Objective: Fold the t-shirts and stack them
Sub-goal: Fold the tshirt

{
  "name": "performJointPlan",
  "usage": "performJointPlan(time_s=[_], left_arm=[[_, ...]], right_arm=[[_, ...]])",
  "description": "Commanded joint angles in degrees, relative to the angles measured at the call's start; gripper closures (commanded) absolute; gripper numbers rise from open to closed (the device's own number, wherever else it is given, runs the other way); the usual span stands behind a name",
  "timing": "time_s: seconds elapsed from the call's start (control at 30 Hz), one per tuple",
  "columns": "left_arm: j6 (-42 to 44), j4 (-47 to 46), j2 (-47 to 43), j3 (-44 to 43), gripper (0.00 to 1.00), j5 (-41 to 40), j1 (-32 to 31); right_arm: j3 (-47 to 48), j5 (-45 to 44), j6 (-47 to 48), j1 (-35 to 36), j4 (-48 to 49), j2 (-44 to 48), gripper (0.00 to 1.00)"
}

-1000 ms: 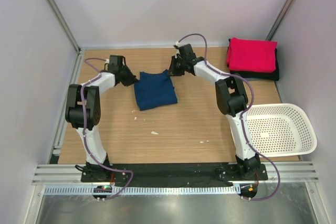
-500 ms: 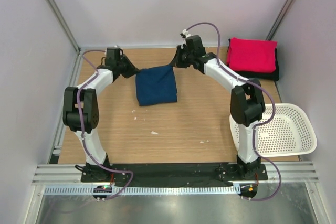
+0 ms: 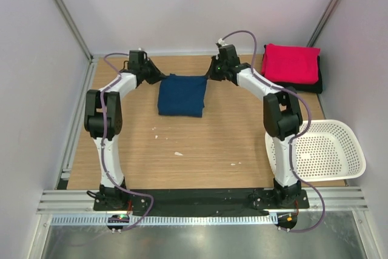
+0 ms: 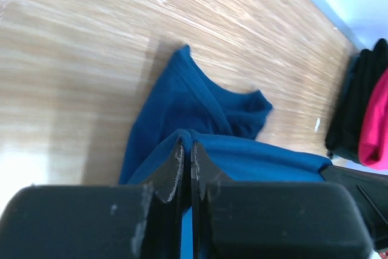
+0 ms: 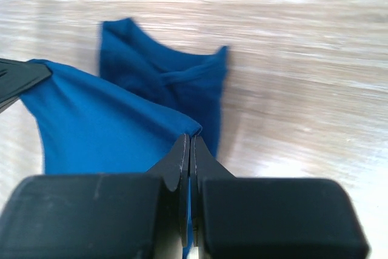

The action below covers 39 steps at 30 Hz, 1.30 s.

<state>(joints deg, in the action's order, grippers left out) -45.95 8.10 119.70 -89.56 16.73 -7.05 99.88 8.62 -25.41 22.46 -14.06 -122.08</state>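
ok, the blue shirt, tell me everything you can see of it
The blue shirt is soft, plain dark-blue cloth, folded to a rough rectangle; no print shows. Its far edge is stretched between the left gripper and the right gripper, each shut on a corner. The rest lies on the wooden table.

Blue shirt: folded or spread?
Folded: the blue shirt is a compact layered rectangle, far corners pinched by left tool and right tool.

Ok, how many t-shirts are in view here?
3: navy t-shirt, far middle, gripped by left tool and right tool; pink-red t-shirt, far right corner, atop black t-shirt. More may hide under it.
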Motion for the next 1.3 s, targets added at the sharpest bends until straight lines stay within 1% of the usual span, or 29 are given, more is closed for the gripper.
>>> performJointPlan(time_s=[0.0,0.1,0.13,0.17,0.2,0.23,0.27,0.3,0.37,0.4,0.43,0.47,0.5,0.53,0.57,0.6,0.63,0.67,0.7,0.73,0.77,0.8,0.83,0.9,0.97,1.07,1.13,1.27], left_arm=[[1.22,-1.07,4.56,-5.44,0.97,0.41,0.28],[1.30,-0.10,7.38,-10.09,0.95,0.32,0.37],[1.57,0.60,9.22,-11.41,0.92,-0.20,0.37],[1.92,1.21,10.11,-12.56,0.90,-0.30,0.37],[2.36,2.70,10.98,-15.35,0.87,-0.38,0.37],[3.49,3.84,12.12,-16.77,0.77,-0.47,0.37],[4.55,5.07,12.40,-18.35,0.69,-0.65,0.37],[5.60,7.87,12.31,-20.55,0.51,-0.73,0.37],[9.47,10.44,9.95,-22.06,0.40,-2.39,0.37],[10.61,12.45,8.37,-22.32,0.32,-2.84,0.37],[11.84,13.34,6.79,-22.67,0.30,-3.28,0.46],[13.16,14.83,3.12,-22.59,0.29,-3.72,0.37],[12.91,14.93,1.34,-21.89,0.28,-3.64,0.28],[12.21,14.93,-0.41,-19.62,0.28,-3.37,0.28],[10.46,13.89,-3.48,-18.21,0.29,-2.85,0.19],[9.58,13.44,-4.46,-16.98,0.31,-1.10,-0.07],[8.70,12.83,-5.34,-15.92,0.34,-1.00,-0.42],[6.51,10.21,-6.05,-12.69,0.46,0.05,-1.03],[5.36,8.70,-6.06,-11.44,0.56,-0.12,-1.39],[3.78,7.38,-5.80,-10.12,0.65,-0.03,-1.74],[2.64,4.76,-5.10,-9.33,0.70,0.75,-1.91],[0.80,3.95,-2.83,-9.23,0.75,1.54,-2.18],[0.52,3.68,-1.59,-9.58,0.84,1.81,-2.27],[-0.18,3.59,1.66,-10.28,0.90,1.20,-2.27],[0.42,3.24,3.08,-10.28,0.92,0.94,-2.18],[0.17,2.80,5.54,-10.81,0.93,-0.38,-1.92],[-2.28,2.80,8.16,-12.03,0.94,-0.39,-1.57],[-3.44,2.36,11.95,-13.53,0.94,0.49,-1.21]], right_arm=[[3.65,-0.63,-0.95,-1.89,2.37,-3.15,0.99],[6.46,1.39,-1.48,-3.12,2.38,-6.67,0.99],[7.34,2.09,-1.49,-3.30,2.20,-7.55,0.99],[8.40,2.62,-1.49,-3.65,1.76,-8.51,0.96],[10.76,3.24,-1.40,-3.74,1.24,-10.09,0.86],[12.17,4.98,-0.88,-3.91,0.80,-10.89,0.83],[14.80,5.44,-0.70,-4.17,-0.86,-11.33,0.73],[16.04,5.70,-0.52,-4.26,-1.83,-11.42,0.67],[18.33,5.79,1.41,-4.35,-4.11,-10.55,0.55],[18.86,5.53,2.11,-4.35,-4.91,-9.67,0.45],[18.95,5.18,2.55,-4.27,-5.44,-7.66,0.42],[18.34,4.92,2.99,-4.35,-5.79,-6.17,0.38],[17.55,5.17,2.74,-4.27,-5.80,-4.85,0.39],[16.50,5.96,2.30,-4.26,-5.19,-3.61,0.39],[13.45,8.14,0.55,-4.09,-2.57,-0.99,0.41],[11.68,9.30,-0.51,-4.26,-0.72,0.08,0.44],[9.92,10.09,-1.91,-3.92,1.04,1.05,0.49],[6.68,10.62,-3.58,-3.83,4.62,1.93,0.69],[4.91,10.19,-4.29,-3.56,6.49,2.28,0.75],[3.50,9.93,-4.73,-3.56,8.33,2.20,0.78],[3.31,10.01,-5.09,-3.56,9.31,1.59,0.83],[4.09,10.97,-4.83,-3.56,8.62,-0.50,0.84],[4.71,11.06,-4.74,-3.56,8.53,-1.57,0.85],[5.85,12.11,-5.35,-3.56,9.32,-4.99,0.86],[6.73,12.38,-5.62,-3.13,10.02,-6.50,0.86],[6.12,7.04,-5.00,-2.07,9.59,-6.85,0.86],[5.77,4.84,-6.31,-1.98,9.75,-7.20,0.87],[4.89,2.19,-5.10,-1.80,7.92,-8.78,0.87]])
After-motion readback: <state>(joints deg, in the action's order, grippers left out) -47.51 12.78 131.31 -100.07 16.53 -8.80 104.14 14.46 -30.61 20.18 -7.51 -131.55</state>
